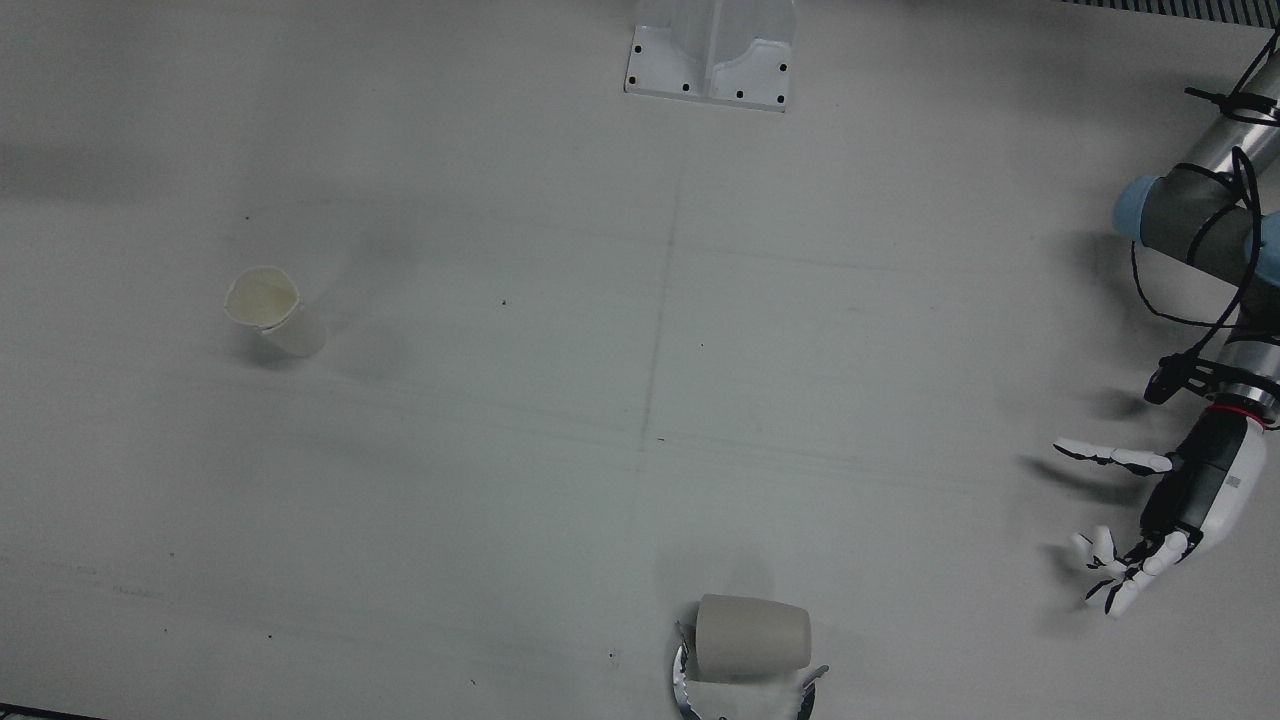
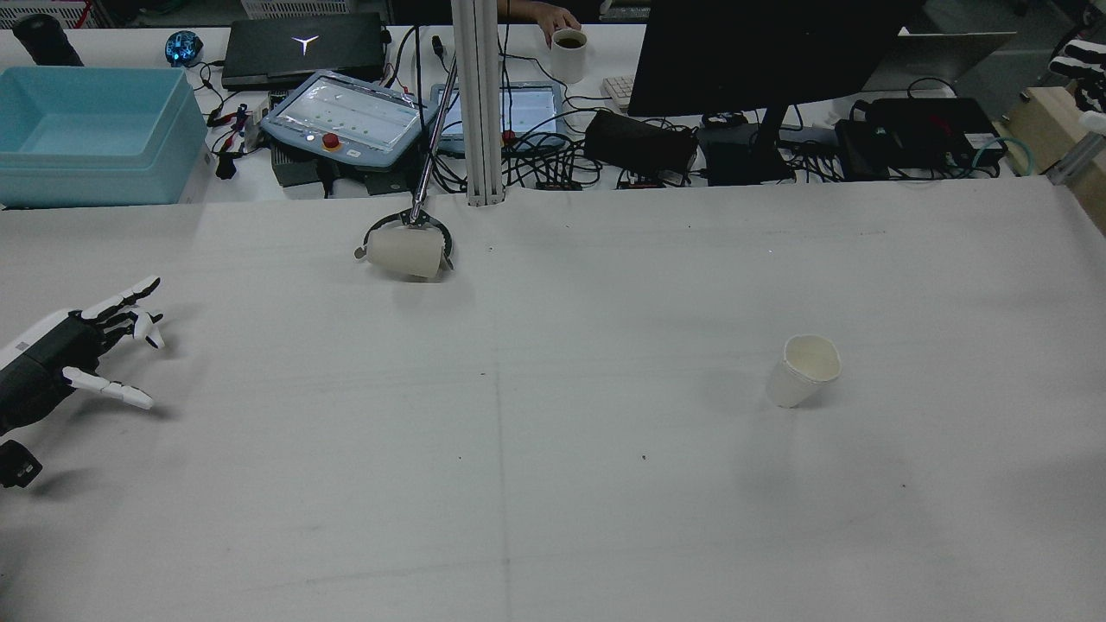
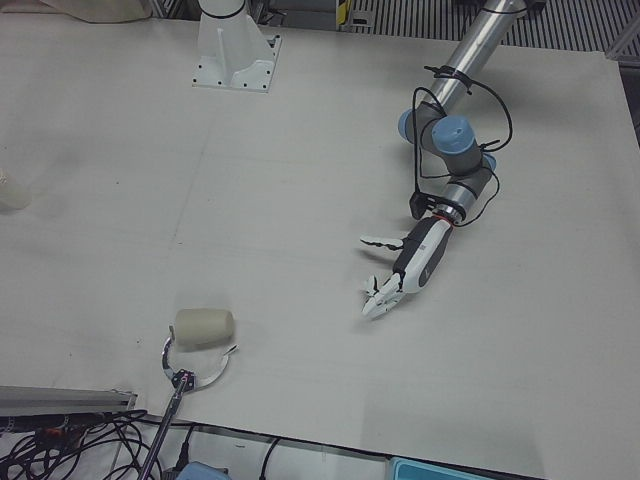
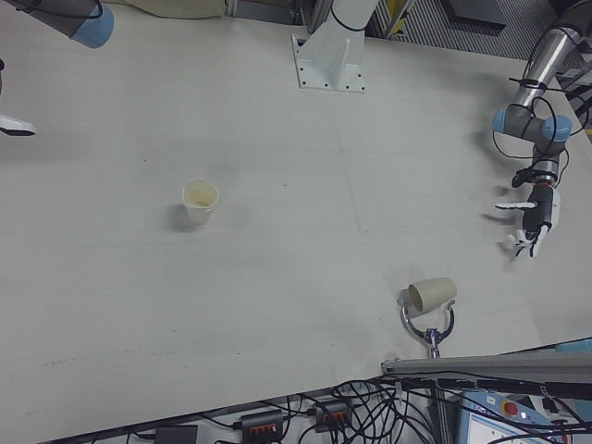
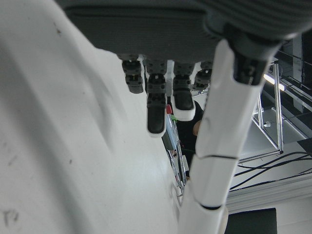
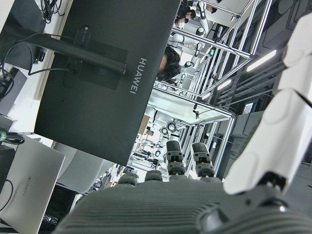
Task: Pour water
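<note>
While nothing's been grabbed yet, the setup already looks a bit dicey. Nearest the robot's side, the left hand [image 2: 82, 354] hovers low over the table [image 2: 553, 518] at its left edge, fingers spread wide and holding nothing. The right hand [image 2: 1080, 65] only peeks in at the top right corner of the rear view, raised well off the table; its own camera shows fingers apart with nothing in them, so I'd call it open and empty too.

Further out on the right half stands the paper cup [image 2: 805, 370], upright, mouth open, rim a little dented. Farthest, near the operators' edge, the grey cup [image 2: 404, 252] lies tipped on its side in a metal claw [image 2: 408, 226] on a long rod [image 2: 432, 130]. Can't tell if there's any water in it.

What could go wrong, my guess: the paper cup looks light and flimsy, so a squeeze from those fingers could crumple it, or a brushing fingertip could knock it over. The grey cup is round and on its side, so a sloppy approach might roll it out of the claw or spill whatever's in it. It also sits right by the far edge, with cables and gear [image 2: 639, 138] just beyond, so an overreach risks snagging.

Room-wise, the middle of the table is wide open, both cups well apart, plenty of clear path for either arm.
</note>
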Robot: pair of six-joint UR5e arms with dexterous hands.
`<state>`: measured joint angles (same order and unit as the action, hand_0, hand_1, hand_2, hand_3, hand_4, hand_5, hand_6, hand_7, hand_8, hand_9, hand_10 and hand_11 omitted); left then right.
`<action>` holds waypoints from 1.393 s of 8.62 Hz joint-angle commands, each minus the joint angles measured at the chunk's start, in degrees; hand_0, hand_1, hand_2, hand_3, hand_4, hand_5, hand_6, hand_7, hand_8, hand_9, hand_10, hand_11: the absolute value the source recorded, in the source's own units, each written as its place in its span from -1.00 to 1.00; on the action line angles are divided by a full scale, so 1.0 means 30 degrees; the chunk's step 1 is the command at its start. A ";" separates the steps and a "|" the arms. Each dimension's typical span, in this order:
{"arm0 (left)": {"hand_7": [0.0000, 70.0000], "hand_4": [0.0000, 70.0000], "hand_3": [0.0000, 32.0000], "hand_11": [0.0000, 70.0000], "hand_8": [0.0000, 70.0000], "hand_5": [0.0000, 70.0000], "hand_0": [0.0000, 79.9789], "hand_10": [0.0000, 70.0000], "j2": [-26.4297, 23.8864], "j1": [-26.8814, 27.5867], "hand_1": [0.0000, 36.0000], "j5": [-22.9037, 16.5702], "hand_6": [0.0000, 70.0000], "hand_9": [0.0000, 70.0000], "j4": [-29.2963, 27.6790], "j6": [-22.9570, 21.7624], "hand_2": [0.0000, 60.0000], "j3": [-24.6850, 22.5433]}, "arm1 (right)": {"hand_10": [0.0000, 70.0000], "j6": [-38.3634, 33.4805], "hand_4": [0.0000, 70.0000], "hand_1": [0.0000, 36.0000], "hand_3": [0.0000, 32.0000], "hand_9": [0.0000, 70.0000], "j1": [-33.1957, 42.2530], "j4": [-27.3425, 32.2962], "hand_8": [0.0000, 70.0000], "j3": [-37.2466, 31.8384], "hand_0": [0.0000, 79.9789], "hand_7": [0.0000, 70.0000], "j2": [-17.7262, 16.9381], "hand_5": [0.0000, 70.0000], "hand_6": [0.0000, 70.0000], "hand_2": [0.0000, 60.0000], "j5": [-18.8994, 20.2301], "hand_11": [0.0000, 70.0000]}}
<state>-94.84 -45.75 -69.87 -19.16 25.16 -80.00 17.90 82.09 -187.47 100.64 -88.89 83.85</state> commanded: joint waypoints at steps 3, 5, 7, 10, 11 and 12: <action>1.00 -0.45 -1.00 -0.54 -0.05 -1.00 0.88 -0.74 0.0002 -0.0015 0.51 -0.0029 -0.17 0.53 0.0029 -0.0182 -0.93 -0.0021 | -1.00 -0.0018 -0.92 -0.40 -0.96 -0.93 -0.0029 0.0000 -0.99 0.0028 0.12 -0.43 0.0011 -0.49 -0.80 -0.61 0.0000 -0.97; 1.00 -0.45 -1.00 -0.55 -0.08 -1.00 0.80 -0.75 0.0002 -0.0016 0.47 -0.0029 -0.20 0.48 0.0029 -0.0182 -0.94 -0.0021 | -0.99 -0.0018 -0.91 -0.40 -0.99 -0.92 -0.0029 0.0000 -0.99 -0.0001 0.12 -0.43 0.0011 -0.48 -0.80 -0.61 0.0000 -0.96; 1.00 -0.45 -1.00 -0.56 -0.09 -1.00 0.84 -0.75 0.0002 -0.0044 0.48 -0.0029 -0.21 0.47 0.0029 -0.0211 -0.96 -0.0050 | -0.99 -0.0018 -0.91 -0.40 -0.99 -0.92 -0.0029 0.0000 -0.99 -0.0001 0.12 -0.42 0.0040 -0.47 -0.79 -0.60 0.0000 -0.96; 1.00 -0.44 -1.00 -0.57 -0.09 -1.00 0.83 -0.75 0.0236 -0.0044 0.47 -0.0029 -0.20 0.46 0.0087 -0.0211 -0.96 -0.0430 | -1.00 -0.0018 -0.92 -0.40 -0.98 -0.93 -0.0029 0.0000 -0.99 0.0029 0.12 -0.43 0.0040 -0.49 -0.80 -0.60 0.0000 -0.96; 1.00 -0.43 -1.00 -0.56 -0.09 -1.00 0.87 -0.75 0.0382 -0.0103 0.48 -0.0058 -0.20 0.46 0.0377 -0.0473 -0.98 -0.0721 | -1.00 -0.0047 -0.92 -0.40 -0.98 -0.93 -0.0029 0.0000 -0.99 0.0029 0.12 -0.43 0.0040 -0.49 -0.80 -0.60 -0.0029 -0.97; 1.00 -0.41 -1.00 -0.56 -0.08 -1.00 0.91 -0.75 0.0731 -0.0103 0.47 -0.0029 -0.19 0.48 0.1714 -0.0939 -1.00 -0.1884 | -1.00 -0.0047 -0.92 -0.39 -0.96 -0.92 -0.0029 -0.0029 -0.99 0.0029 0.13 -0.41 0.0301 -0.46 -0.79 -0.60 -0.0058 -0.97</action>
<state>-94.05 -45.94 -70.00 -18.57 24.24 -81.51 17.81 82.00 -187.47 100.71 -88.77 83.82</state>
